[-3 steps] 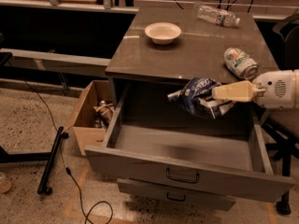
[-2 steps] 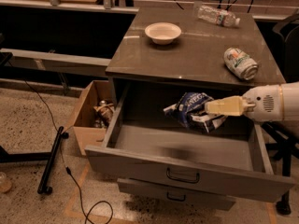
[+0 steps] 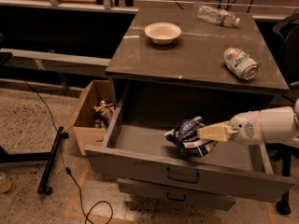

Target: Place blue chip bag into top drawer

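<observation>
Gripper point(image 3: 202, 133), in from right, letting go of blue chip bag point(image 3: 186, 130) inside pulled-out top drawer point(image 3: 135, 163), right of ctr, close to near wall; open drawer floor to left. Bowl point(image 3: 162, 32), can point(image 3: 240, 63), bottle point(image 3: 216, 16) on cabinet top point(image 3: 187, 59).

A white bowl point(image 3: 162, 32), a clear bottle point(image 3: 217, 17) and a tipped can point(image 3: 240, 63) lay on the cabinet top point(image 3: 187, 59); a cardboard box point(image 3: 88, 120) stood at left on the floor point(image 3: 28, 125), the gripper point(image 3: 201, 133) lower right
</observation>
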Tool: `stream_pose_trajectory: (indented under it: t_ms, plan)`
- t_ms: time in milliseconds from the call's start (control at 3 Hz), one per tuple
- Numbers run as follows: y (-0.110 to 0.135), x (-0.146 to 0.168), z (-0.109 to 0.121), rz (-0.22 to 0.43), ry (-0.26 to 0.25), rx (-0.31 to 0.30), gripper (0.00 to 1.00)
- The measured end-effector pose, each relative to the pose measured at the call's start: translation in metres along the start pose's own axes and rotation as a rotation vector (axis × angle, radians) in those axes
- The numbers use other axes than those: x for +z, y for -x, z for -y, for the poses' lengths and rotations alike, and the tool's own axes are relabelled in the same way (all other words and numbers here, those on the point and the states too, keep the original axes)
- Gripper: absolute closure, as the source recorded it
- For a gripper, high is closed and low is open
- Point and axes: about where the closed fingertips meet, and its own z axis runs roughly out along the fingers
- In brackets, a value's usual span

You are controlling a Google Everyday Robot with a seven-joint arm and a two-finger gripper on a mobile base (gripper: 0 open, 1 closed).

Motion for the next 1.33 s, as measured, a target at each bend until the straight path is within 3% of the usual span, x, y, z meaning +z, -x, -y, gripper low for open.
stream_pose_trajectory:
  t_ms: [333, 667, 1000, 1333]
  plan:
    - [-0.007, 0.022, 0.011, -0.014, -0.073, 0.012, 0.58]
    - [0.01, 0.03, 0.019, 0.019, -0.149, 0.065, 0.36]
    - [0.031, 0.017, 0.029, 0.057, -0.242, 0.127, 0.12]
    - [0.056, -0.023, 0.041, 0.102, -0.364, 0.186, 0.0]
